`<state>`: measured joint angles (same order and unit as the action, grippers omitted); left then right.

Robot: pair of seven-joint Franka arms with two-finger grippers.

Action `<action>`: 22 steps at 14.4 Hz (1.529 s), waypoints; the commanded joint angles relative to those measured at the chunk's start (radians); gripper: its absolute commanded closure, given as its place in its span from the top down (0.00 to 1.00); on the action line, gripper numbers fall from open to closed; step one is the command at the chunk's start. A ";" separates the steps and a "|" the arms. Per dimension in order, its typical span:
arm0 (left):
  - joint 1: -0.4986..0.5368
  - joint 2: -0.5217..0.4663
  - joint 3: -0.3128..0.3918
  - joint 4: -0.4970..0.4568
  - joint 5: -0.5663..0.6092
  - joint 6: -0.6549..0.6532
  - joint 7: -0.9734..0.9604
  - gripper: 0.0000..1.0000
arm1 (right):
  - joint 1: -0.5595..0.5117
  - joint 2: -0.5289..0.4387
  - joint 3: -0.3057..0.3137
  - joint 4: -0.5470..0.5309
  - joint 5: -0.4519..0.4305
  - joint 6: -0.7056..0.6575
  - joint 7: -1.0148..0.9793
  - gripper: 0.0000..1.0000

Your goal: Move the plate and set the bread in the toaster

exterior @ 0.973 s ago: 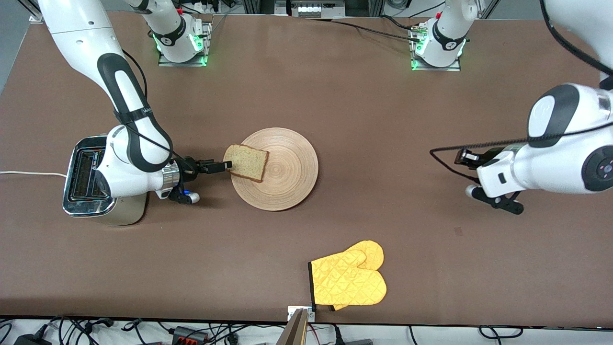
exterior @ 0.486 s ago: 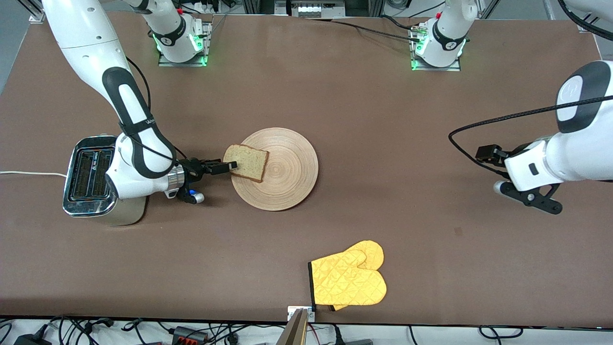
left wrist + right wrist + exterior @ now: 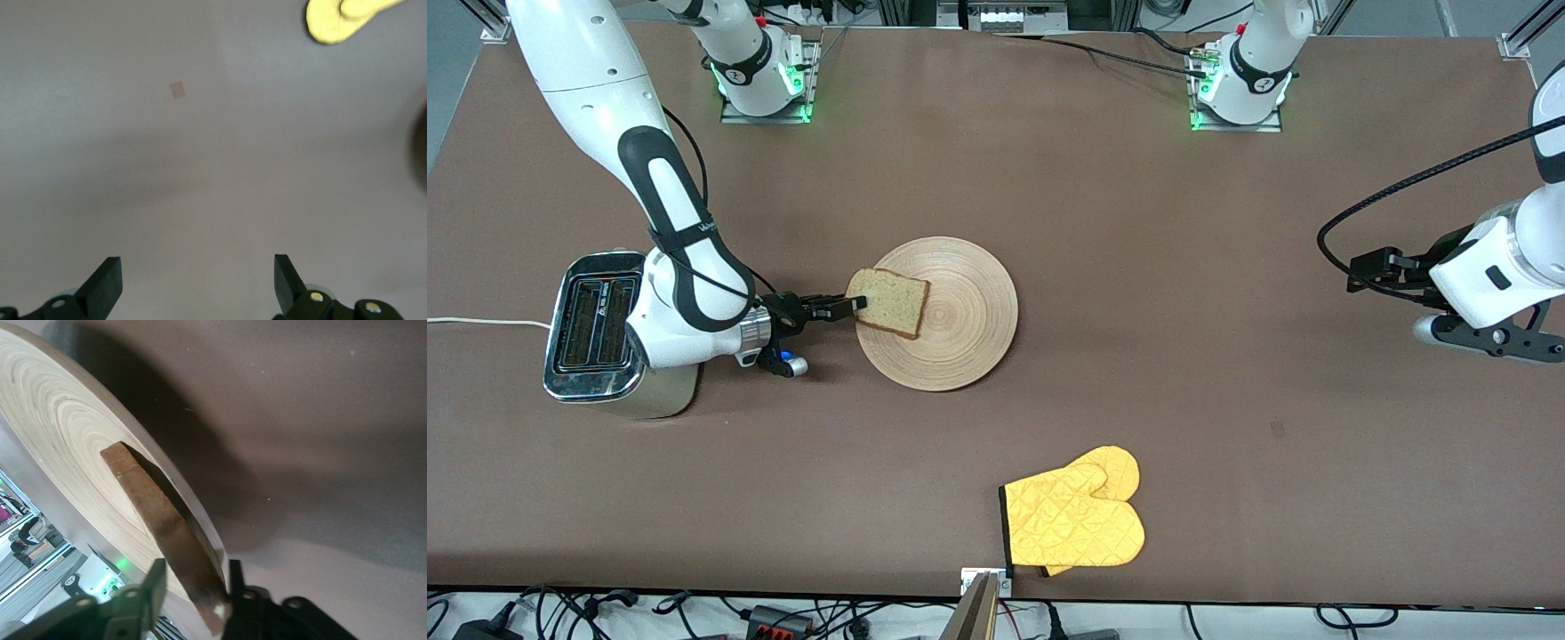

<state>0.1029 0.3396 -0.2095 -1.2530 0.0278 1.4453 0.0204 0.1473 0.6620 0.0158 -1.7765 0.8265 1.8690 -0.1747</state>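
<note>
**Clerk:** Right hand (image 3: pixel 855 305): low over the worktop (image 3: pixel 1138 222) beside the plate (image 3: pixel 951 320), at the rim toward the right arm's end. Its two fingers are closing on the crust edge of the bread (image 3: pixel 889 302), not yet clamped.

**Checker:** Bread, position?

**Clerk:** One slice, overlapping the plate's rim at that same edge; most of it is over the plate, one corner past the rim toward the hand. In the right wrist view the slice (image 3: pixel 173 540) stands edge-on between the fingers, the plate (image 3: pixel 60 453) spread beside it.

**Checker:** Materials?

**Clerk:** Bread: squarish, light brown, speckled, darker crust. Plate: round, flat, pale wood, fine concentric grooves. Toaster (image 3: pixel 591 333): boxy, two slots, shiny chrome top, brushed side, white cord (image 3: pixel 480 322); it stands toward the right arm's end, partly covered by the right arm. Oven mitt (image 3: pixel 1072 520): yellow, quilted, dark cuff, nearer the front camera than the plate.

**Checker:** Left hand?

**Clerk:** Left hand (image 3: pixel 198 283): fingers spread wide, holding nothing, over bare brown worktop at the left arm's end, well apart from the plate.
</note>
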 commanded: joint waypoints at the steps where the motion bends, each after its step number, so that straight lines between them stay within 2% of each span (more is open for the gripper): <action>1: 0.009 -0.129 -0.040 -0.191 -0.014 0.064 -0.124 1.00 | -0.017 -0.030 0.000 0.009 0.028 -0.034 -0.012 0.03; 2: 0.012 -0.167 -0.062 -0.250 0.001 0.119 -0.123 1.00 | -0.021 -0.032 -0.002 0.028 0.028 -0.057 -0.011 0.00; 4: 0.027 -0.226 -0.062 -0.369 0.011 0.203 -0.123 1.00 | -0.023 -0.044 -0.008 0.057 0.026 -0.088 -0.006 0.00; 7: 0.054 -0.284 -0.064 -0.468 0.011 0.227 -0.129 1.00 | -0.022 -0.081 -0.011 0.077 0.000 -0.090 0.050 0.00; 9: 0.054 -0.307 -0.064 -0.517 0.011 0.248 -0.131 1.00 | -0.023 -0.094 -0.025 0.112 -0.059 -0.093 0.095 0.00; 12: 0.054 -0.309 -0.062 -0.510 -0.002 0.244 -0.137 1.00 | -0.023 -0.130 -0.031 0.208 -0.199 -0.190 0.211 0.00; 17: 0.054 -0.304 -0.053 -0.490 0.007 0.250 -0.123 1.00 | -0.034 -0.137 -0.077 0.462 -0.466 -0.457 0.325 0.00; 19: 0.054 -0.282 -0.054 -0.455 0.006 0.239 -0.122 1.00 | -0.034 -0.137 -0.099 0.511 -0.579 -0.494 0.322 0.00; 22: 0.066 -0.217 -0.051 -0.369 -0.005 0.212 -0.117 1.00 | -0.034 -0.165 -0.132 0.520 -0.696 -0.531 0.311 0.00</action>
<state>0.1508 0.0656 -0.2597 -1.6996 0.0291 1.6880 -0.1096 0.1138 0.5037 -0.1002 -1.2876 0.1958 1.3766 0.1266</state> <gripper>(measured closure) 0.000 0.912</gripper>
